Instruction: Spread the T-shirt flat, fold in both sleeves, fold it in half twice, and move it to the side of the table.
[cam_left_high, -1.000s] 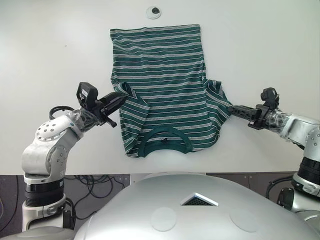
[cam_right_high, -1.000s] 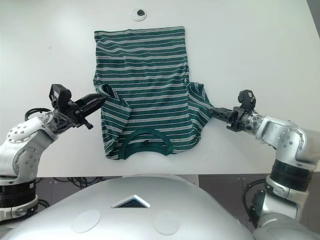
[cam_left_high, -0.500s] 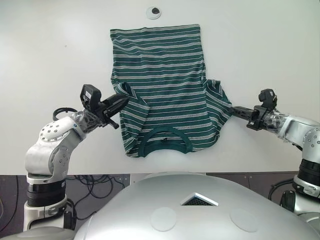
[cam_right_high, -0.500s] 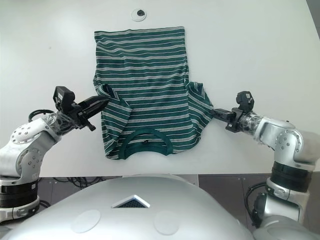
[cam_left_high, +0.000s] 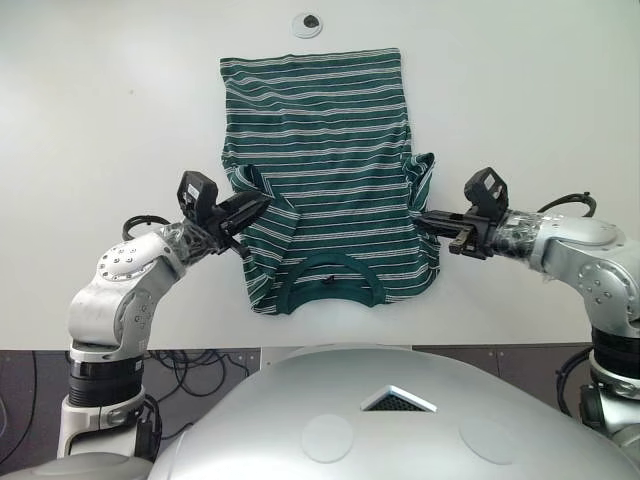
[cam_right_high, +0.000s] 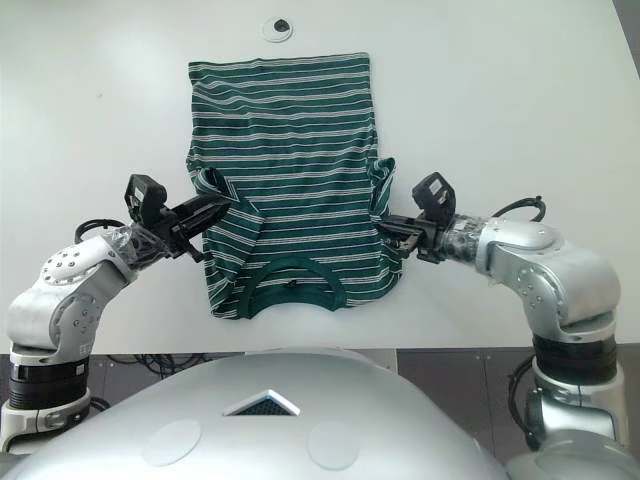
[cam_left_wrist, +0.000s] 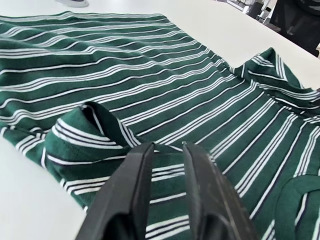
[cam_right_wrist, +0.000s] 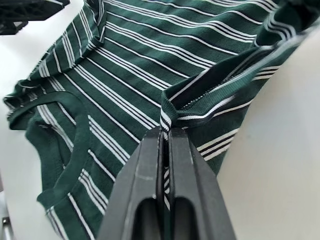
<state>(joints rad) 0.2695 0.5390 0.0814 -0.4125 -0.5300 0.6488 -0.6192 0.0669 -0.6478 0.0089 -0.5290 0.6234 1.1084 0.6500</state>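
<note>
Pinching the sleeve (cam_left_high: 424, 172) of the dark green striped cotton T-shirt (cam_left_high: 315, 120), the right gripper (cam_left_high: 420, 217) now sits further inward — sleeve fold underway (left gripper (cam_left_high: 262, 201) fingers slightly apart).

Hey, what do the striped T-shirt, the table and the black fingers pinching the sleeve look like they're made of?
T-shirt: soft matte knit, probably cotton jersey; it wrinkles and folds limply, with a ribbed collar. Table: hard, smooth white top, maybe laminate; uniform, no grain visible. Fingers: rigid black plastic, seemingly; smooth faces with a dull sheen.
</note>
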